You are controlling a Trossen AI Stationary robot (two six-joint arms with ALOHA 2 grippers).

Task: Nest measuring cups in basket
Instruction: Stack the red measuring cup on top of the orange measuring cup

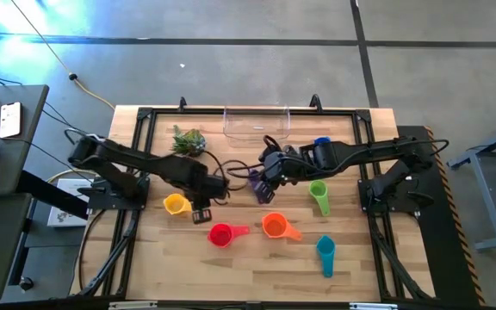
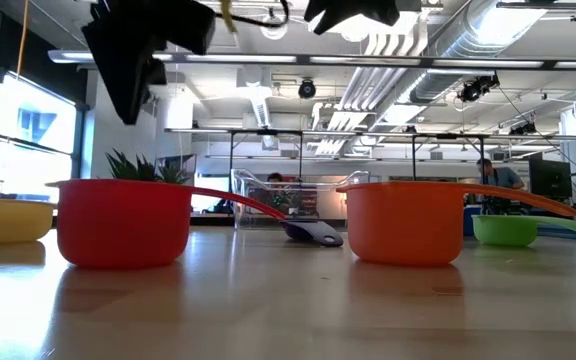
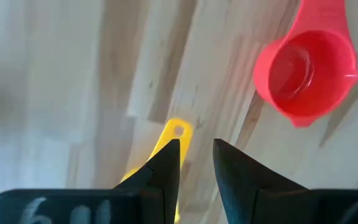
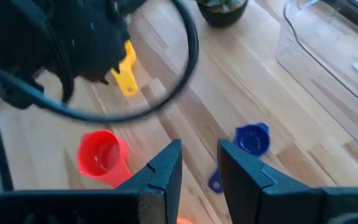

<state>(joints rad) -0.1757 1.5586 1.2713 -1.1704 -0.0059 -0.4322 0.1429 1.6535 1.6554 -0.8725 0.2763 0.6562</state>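
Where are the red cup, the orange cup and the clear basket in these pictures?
red cup [image 1: 220, 234]: high view, on the middle of its bowl.
orange cup [image 2: 405, 222]: low view, on the front of its bowl wall.
basket [image 1: 256, 131]: high view, on its near clear wall at the table's far edge.

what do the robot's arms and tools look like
Both arms are dark, almost black, jointed and slim, with black cables looping loosely beside them. The left tool ends in two black wedge-shaped fingers tapering to points; pale markings show on the bar behind them. The right tool has the same pair of black tapered fingers on a dark bar.
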